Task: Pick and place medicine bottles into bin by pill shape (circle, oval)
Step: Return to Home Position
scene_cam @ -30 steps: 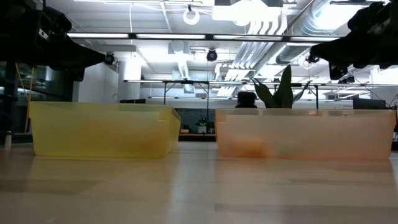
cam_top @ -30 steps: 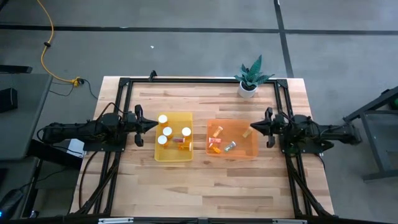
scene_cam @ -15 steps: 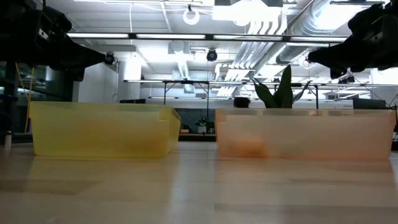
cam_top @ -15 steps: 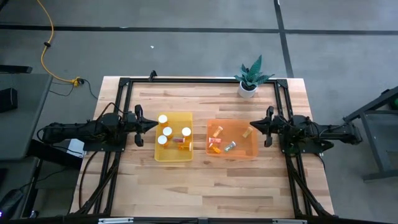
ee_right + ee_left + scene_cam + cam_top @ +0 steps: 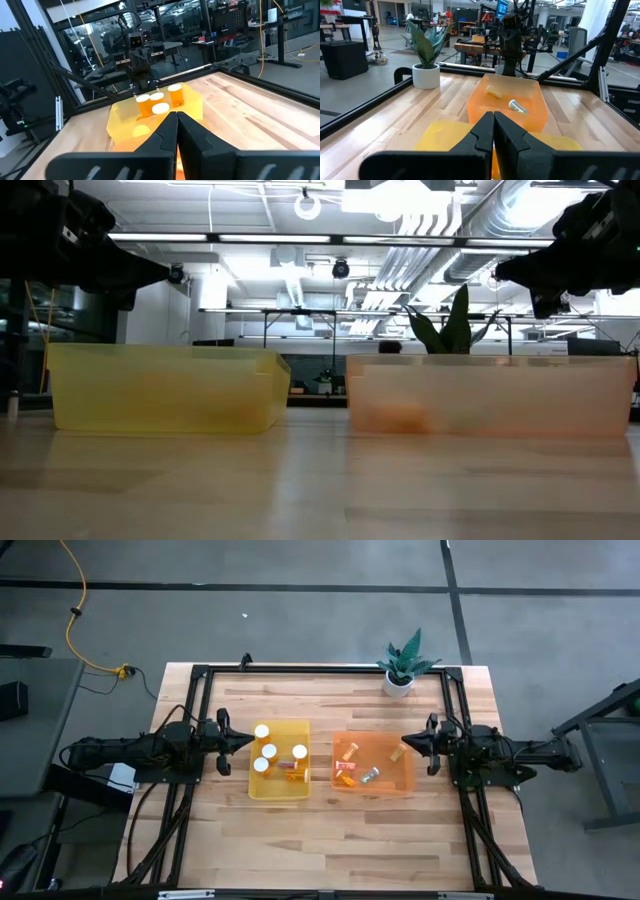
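high view: the medicine bottles (image 5: 269, 750) are tiny, mostly amber with round white caps. four stand upright in the yellow bin (image 5: 280, 791), left of centre, with one amber bottle lying beside them. a few more lie on their sides in the orange bin (image 5: 390, 784), just right of it. the bins rest on a pale wooden table (image 5: 330, 840) edged by a black frame, with a leafy plant in a white pot (image 5: 398, 685) at the far edge and grey floor all around. the left gripper (image 5: 247, 740) sits just left of the yellow bin, and the right gripper (image 5: 405, 746) is at the right end of the orange bin.

low view: both bins are translucent, yellow at left and orange at right. an orange blur shows through the orange bin's wall. behind is a bright workshop with ceiling lights and pipes. dark arms hang above the bins, in the top corners.

left wrist view: the left gripper's two dark fingers are pressed together and hold nothing. past them lies the yellow bin, then the orange bin, where one amber and one clear bottle lie.

right wrist view: the right gripper's fingers are also closed together and empty. beyond them the upright white-capped bottles stand in the yellow bin.
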